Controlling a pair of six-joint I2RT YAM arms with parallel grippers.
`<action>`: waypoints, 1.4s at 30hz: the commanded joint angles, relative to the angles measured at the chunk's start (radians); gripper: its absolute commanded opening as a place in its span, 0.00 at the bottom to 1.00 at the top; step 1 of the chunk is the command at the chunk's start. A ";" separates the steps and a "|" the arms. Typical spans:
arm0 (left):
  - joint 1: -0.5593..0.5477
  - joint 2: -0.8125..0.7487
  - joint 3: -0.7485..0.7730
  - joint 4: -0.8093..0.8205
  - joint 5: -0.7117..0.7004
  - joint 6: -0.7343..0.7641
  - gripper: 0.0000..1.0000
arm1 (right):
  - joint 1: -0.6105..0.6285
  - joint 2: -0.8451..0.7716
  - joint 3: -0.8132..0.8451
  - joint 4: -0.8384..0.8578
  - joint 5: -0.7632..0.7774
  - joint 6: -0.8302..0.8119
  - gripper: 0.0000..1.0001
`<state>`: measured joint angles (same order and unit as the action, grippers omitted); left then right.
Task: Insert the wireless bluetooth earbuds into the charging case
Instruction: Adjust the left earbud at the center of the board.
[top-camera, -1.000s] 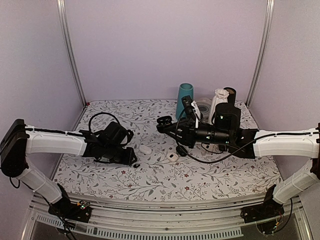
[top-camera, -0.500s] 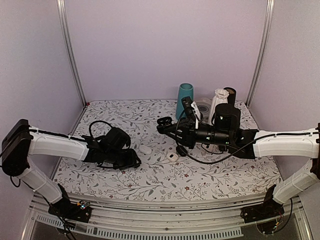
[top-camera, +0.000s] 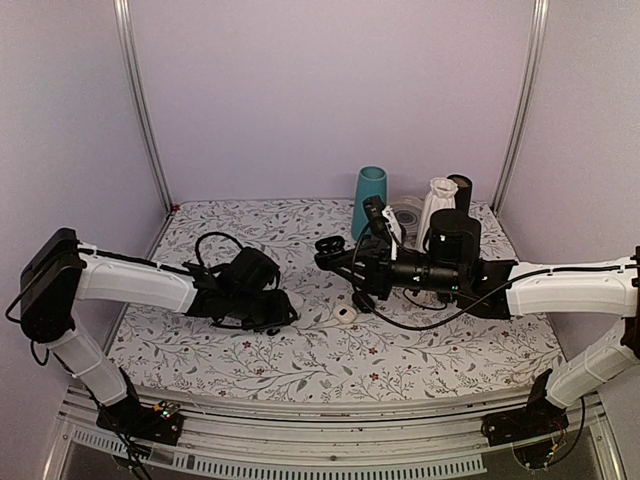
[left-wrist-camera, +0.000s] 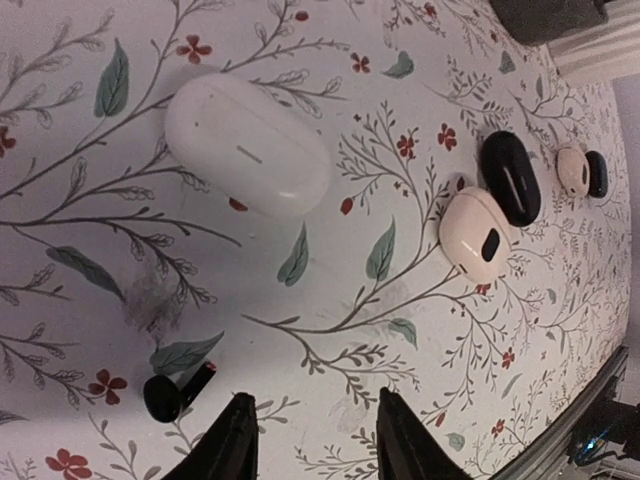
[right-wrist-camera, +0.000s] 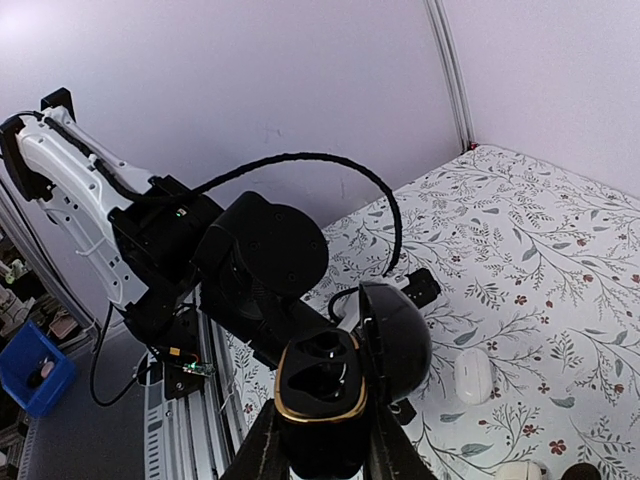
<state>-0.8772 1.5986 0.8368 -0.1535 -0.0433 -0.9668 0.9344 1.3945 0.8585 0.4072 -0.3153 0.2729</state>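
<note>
With the left gripper (left-wrist-camera: 318, 442) jaws apart and empty, the earbud (left-wrist-camera: 176, 392) lying on the table (left-wrist-camera: 420, 330) just outside one finger, and the right gripper (right-wrist-camera: 322, 445) clamped on the open case (right-wrist-camera: 320, 385), closing here risks missing or flicking the earbud.

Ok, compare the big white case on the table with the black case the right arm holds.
The white case is shut; the black case has its lid open, showing a gold rim. The white case lies on the table; the black case is held up by the right fingers. Both are rounded.
</note>
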 joint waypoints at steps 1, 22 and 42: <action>-0.011 0.067 0.066 -0.039 -0.049 0.047 0.42 | -0.005 -0.034 -0.009 0.008 0.013 -0.004 0.03; -0.006 0.200 0.124 -0.078 -0.070 0.107 0.41 | -0.006 -0.054 -0.021 -0.003 0.029 -0.004 0.03; -0.047 0.080 0.017 -0.129 -0.009 0.116 0.41 | -0.006 -0.025 -0.009 0.005 0.011 0.004 0.03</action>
<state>-0.9035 1.7130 0.8772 -0.2359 -0.0608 -0.8562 0.9344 1.3628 0.8433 0.4019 -0.2977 0.2729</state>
